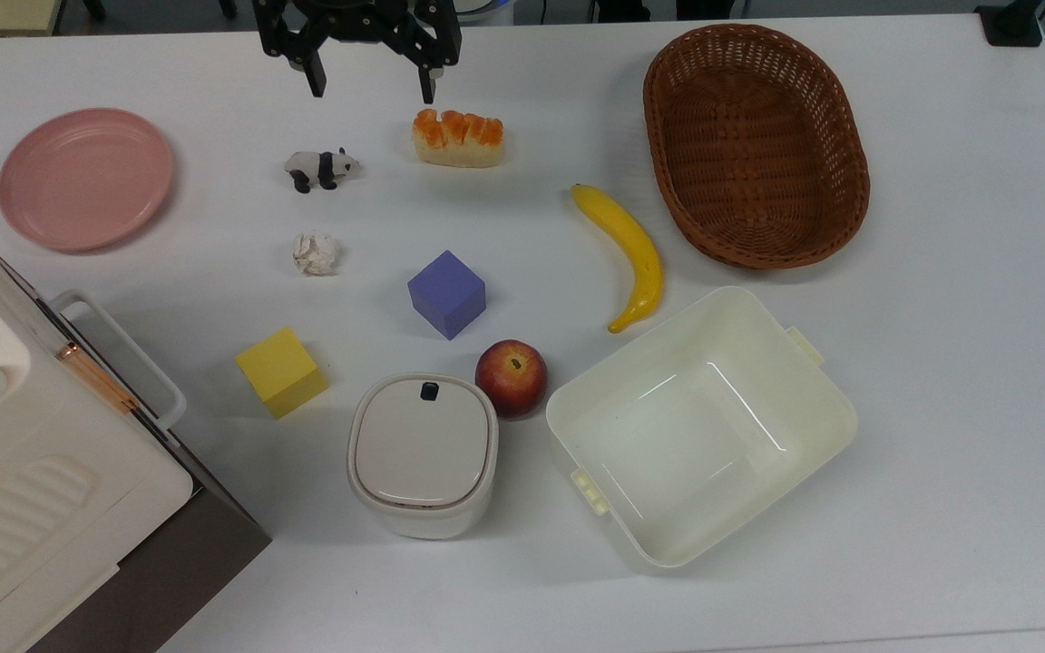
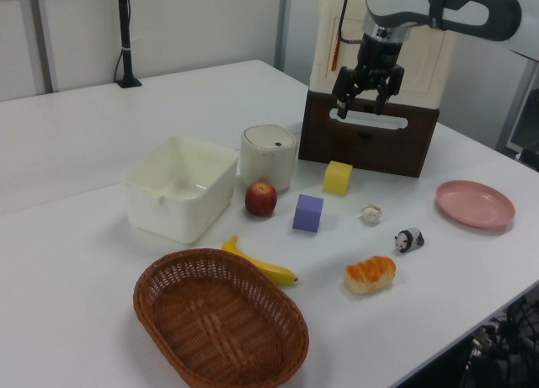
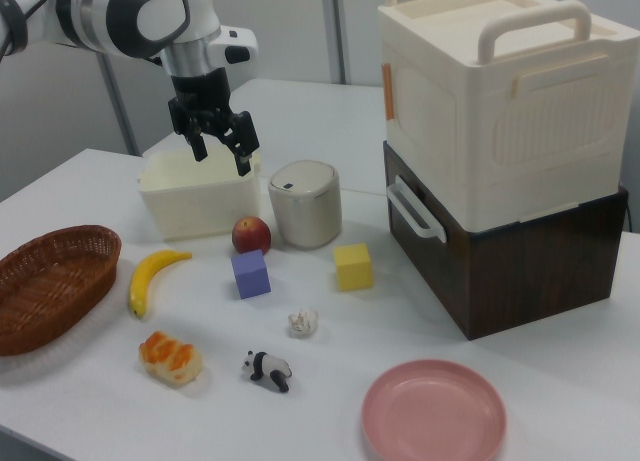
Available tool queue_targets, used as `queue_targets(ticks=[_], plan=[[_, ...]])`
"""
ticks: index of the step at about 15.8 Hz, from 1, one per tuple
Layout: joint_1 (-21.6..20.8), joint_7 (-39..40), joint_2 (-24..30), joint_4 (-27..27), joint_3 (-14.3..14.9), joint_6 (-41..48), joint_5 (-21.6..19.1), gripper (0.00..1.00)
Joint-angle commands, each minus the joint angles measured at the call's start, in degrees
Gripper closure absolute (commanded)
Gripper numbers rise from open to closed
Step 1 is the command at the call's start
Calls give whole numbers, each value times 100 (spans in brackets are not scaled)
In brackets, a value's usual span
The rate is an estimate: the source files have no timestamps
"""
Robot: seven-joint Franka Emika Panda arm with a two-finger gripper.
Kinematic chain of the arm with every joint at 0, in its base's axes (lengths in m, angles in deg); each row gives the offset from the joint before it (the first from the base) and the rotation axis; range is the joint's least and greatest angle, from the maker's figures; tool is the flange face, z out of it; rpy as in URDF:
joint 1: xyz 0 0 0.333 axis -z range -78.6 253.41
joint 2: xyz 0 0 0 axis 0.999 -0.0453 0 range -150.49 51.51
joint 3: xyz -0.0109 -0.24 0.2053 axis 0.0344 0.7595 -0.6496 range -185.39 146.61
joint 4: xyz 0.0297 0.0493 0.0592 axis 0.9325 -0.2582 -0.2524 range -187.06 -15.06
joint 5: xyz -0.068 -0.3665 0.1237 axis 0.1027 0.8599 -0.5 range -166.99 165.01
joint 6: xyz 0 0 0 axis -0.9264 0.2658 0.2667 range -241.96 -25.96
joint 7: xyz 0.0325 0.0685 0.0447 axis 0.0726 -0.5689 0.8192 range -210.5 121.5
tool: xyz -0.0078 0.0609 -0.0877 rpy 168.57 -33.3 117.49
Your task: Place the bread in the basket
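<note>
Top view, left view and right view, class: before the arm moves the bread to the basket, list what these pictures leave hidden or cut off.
- Gripper: in the top view the picture's upper edge cuts off the arm above it.
- Basket: the right view's left edge cuts off its far end.
- Bread: its underside rests on the table, hidden in every view.
- Lidded bin: the closed lid hides its contents.
- Stacked boxes: closed, so their insides are hidden.

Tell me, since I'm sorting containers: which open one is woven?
The basket, brown wicker and oval, at the top view's upper right. The cream tub is smooth square plastic.
</note>
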Motion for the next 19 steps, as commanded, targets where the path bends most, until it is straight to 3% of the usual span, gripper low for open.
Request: queue_targets(ticks=[1, 13, 19], plan=[[45, 145, 111, 5, 33, 112, -43, 0], [46, 197, 286, -248, -3, 50, -53, 0], [28, 2242, 576, -1048, -239, 59, 183, 0]])
